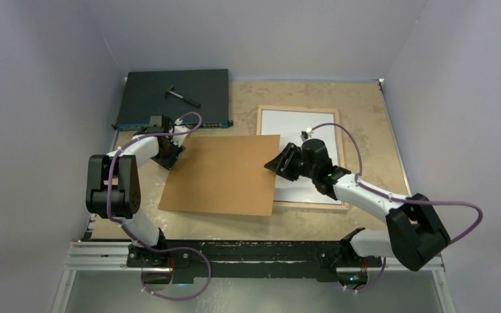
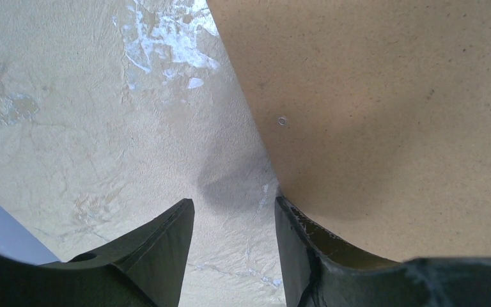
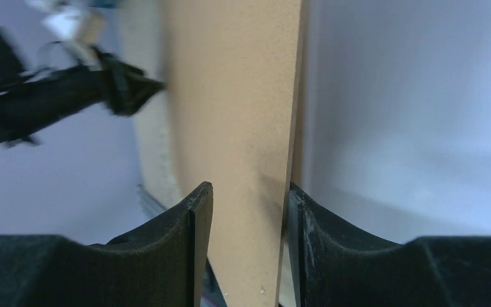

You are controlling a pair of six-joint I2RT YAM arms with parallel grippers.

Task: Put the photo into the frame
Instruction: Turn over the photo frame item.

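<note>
While the right claw [image 3: 249, 188] straddles the right edge of the brown backing board [image 1: 225, 175], I cannot tell whether its fingers pinch the board or only flank it. The left claw [image 2: 233, 204] sits part open at the board's far-left corner. Only bare desk [image 2: 70, 128] shows in its gap, and the board's edge is against one finger, so I read no grip there.

The photo [image 1: 287, 127] appears to lie white side up inside the frame [image 1: 298, 108], right of centre. The board's right edge overlaps the frame's left rail.

Risks, as I judge them:
- With a one-sided hold, the board may pivot or slip out when carried.
- A low board edge could catch the photo and skew it, or shove the frame.
- The board may land on the rim rather than inside it.
- The right arm hangs over the frame, and its cable could brush the photo.
</note>
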